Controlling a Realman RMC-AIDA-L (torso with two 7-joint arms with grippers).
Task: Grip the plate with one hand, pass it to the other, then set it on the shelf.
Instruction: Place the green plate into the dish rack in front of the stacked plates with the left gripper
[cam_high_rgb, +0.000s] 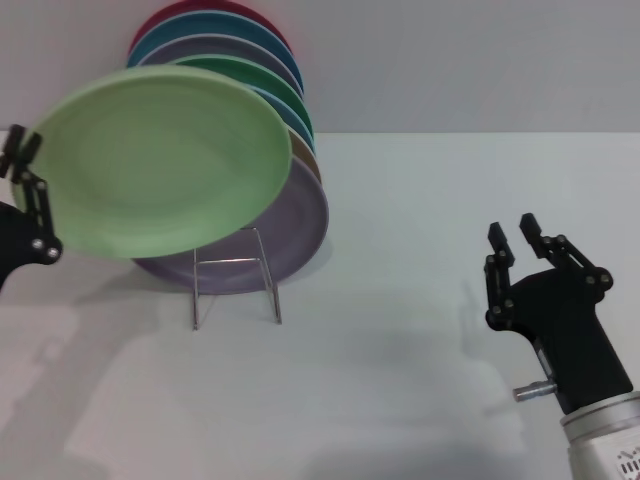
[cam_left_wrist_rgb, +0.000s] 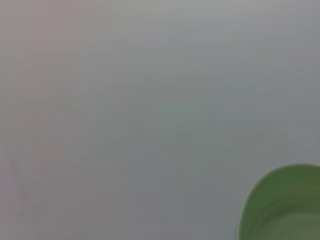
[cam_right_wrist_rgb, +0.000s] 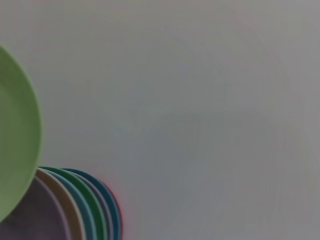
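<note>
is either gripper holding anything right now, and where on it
The left gripper holds the light green plate by its left rim, lifted in front of the rack's plates. The right gripper is open and holds nothing.

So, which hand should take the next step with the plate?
Probably the left hand: the right one's open and free, low on the right. The left hand already grips the light green plate at its rim, above the wire shelf, so setting it on the shelf comes next.

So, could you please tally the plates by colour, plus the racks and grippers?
Light mint-green plate, held by the left gripper: 1
Lavender plates: 2
Blue plates: 2
Dark green plate: 1
Tan plate: 1
Crimson plate: 1
Wire shelf: 1
Grippers, including the right gripper: 2
Total: 11
</note>
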